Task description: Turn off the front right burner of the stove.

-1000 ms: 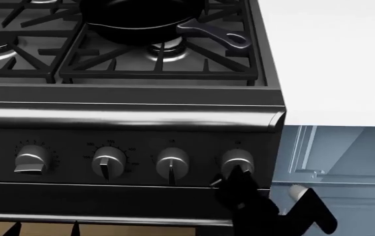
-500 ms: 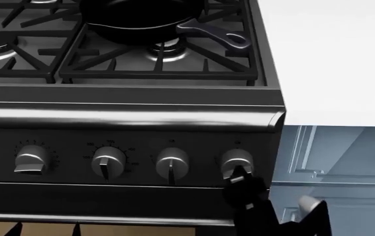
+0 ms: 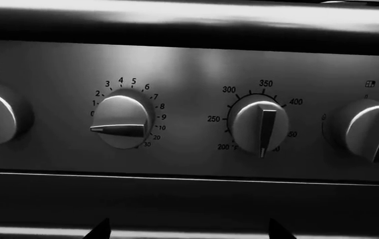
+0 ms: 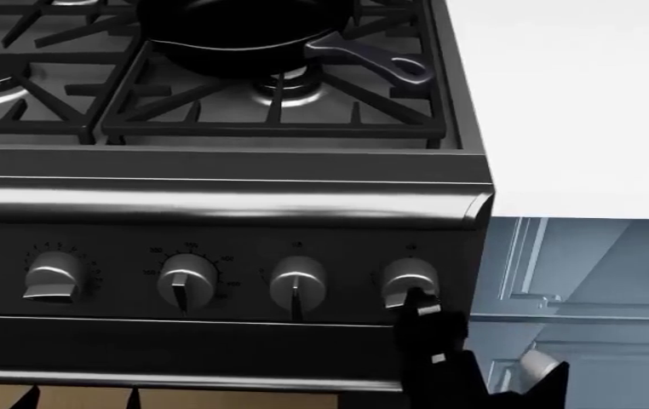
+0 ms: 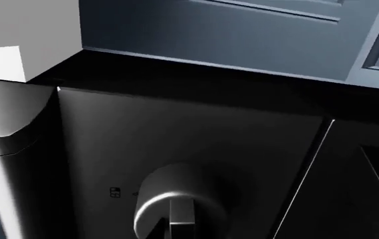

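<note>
A kitchen: stove, skillet, blue-grey cabinet.

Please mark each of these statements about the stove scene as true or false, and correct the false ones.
1. A black cast-iron skillet with a looped handle sits on the dark-steel gas stove's grates. True.
2. The right hand is at the rightmost silver round knob. True.
3. The right hand rests on the white countertop. False: it is low, in front of the knob panel.
4. In the left wrist view, the silver numbered knob has its pointer bar vertical. False: it lies horizontal.
5. The blue-grey panelled cabinet stands left of the stove. False: it stands at its right.
</note>
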Robot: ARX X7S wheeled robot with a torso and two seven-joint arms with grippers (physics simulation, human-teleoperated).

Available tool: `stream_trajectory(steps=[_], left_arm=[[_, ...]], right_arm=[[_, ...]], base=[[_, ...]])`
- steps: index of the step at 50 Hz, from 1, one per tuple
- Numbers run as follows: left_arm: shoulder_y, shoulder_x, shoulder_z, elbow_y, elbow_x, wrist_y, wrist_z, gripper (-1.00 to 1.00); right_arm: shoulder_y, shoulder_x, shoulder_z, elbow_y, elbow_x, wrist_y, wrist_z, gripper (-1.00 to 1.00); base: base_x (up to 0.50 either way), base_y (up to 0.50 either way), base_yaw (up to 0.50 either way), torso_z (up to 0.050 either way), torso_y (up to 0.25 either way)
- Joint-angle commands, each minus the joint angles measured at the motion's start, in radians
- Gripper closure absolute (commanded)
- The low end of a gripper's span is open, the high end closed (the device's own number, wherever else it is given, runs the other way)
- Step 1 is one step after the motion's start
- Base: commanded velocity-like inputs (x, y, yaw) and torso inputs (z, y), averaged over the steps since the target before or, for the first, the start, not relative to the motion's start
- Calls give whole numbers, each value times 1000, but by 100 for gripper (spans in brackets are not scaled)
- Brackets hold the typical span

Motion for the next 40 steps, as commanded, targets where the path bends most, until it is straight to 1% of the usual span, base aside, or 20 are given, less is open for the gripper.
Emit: stream_trajectory(steps=[1,40], left_arm=[[1,-3,6,1,0,1,-3,-100],[-2,-11,17,-1,-9,5,-12,-100]], right_arm=[[7,-6,-15,12,90,15,-27,100],[6,12,-61,9,148,-15,-28,100]], base=[[0,0,3,0,0],[0,0,1,0,0]])
